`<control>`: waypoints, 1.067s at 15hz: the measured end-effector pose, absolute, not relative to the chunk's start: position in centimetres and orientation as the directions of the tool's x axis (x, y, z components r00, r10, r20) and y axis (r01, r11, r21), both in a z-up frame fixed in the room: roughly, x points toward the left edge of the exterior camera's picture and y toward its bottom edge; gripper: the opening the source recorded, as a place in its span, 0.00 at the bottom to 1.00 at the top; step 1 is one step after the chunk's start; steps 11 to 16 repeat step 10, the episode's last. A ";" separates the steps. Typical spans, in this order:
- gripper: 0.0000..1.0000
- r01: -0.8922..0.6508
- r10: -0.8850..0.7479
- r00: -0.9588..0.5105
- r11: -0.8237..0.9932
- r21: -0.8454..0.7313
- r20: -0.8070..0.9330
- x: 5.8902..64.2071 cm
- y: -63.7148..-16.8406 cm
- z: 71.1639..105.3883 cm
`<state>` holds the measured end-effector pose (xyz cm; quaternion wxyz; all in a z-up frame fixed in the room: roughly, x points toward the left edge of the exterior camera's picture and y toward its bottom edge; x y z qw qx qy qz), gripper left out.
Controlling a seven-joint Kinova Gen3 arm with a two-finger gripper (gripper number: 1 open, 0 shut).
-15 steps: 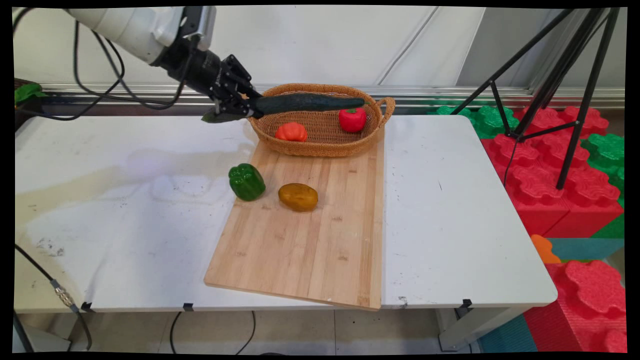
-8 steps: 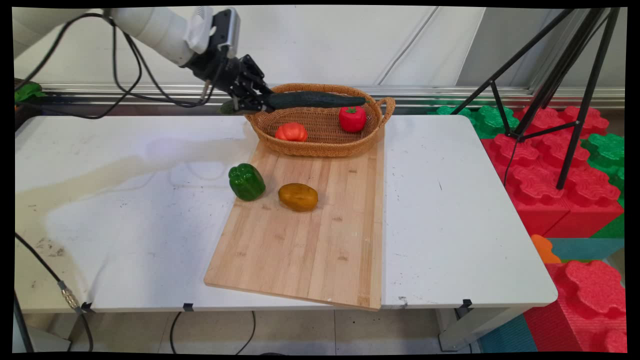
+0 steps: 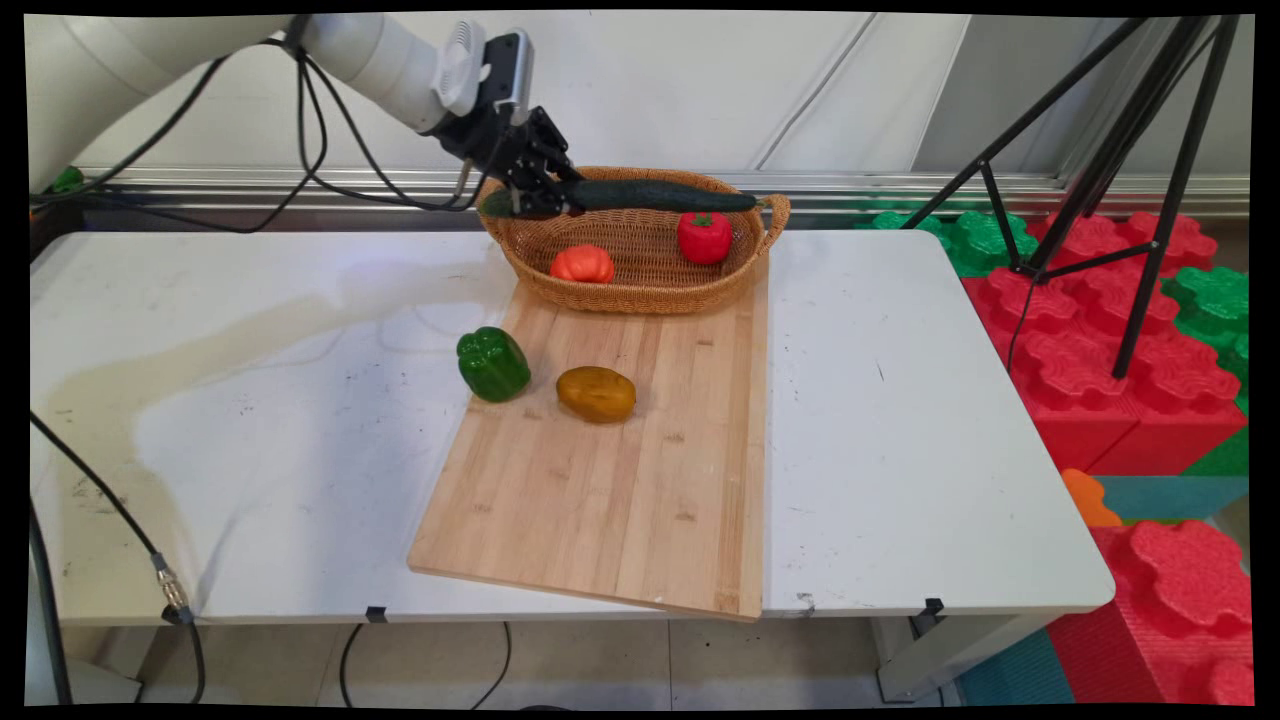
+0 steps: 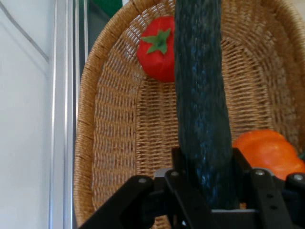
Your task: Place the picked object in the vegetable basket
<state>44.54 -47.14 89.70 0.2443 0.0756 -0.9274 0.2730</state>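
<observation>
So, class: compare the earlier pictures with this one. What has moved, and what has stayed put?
The gripper, shut on the cucumber, has carried it rightward and a little downward, so it now lies over the basket. The two red vegetables inside, the green pepper, potato and board stayed put.

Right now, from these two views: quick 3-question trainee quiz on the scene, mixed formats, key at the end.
1. True or false: the hand is shut on the cucumber.
2. Multiple choice: what lies inside the wicker basket?
A. a green pepper and a potato
B. a red pepper and an orange tomato
C. nothing
3. Fill in: the green pepper lies at the left edge of the wooden ____, beside the brownish potato.

Key: 1 true; 2 B; 3 board.
</observation>
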 end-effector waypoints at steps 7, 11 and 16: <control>1.00 -0.280 -0.013 -0.870 0.836 -0.472 0.493 43.9 -49.8 88.2; 1.00 -0.298 -0.026 -0.860 0.836 -0.461 0.509 43.9 -50.1 88.2; 1.00 -0.298 -0.026 -0.860 0.836 -0.461 0.509 43.9 -50.1 88.2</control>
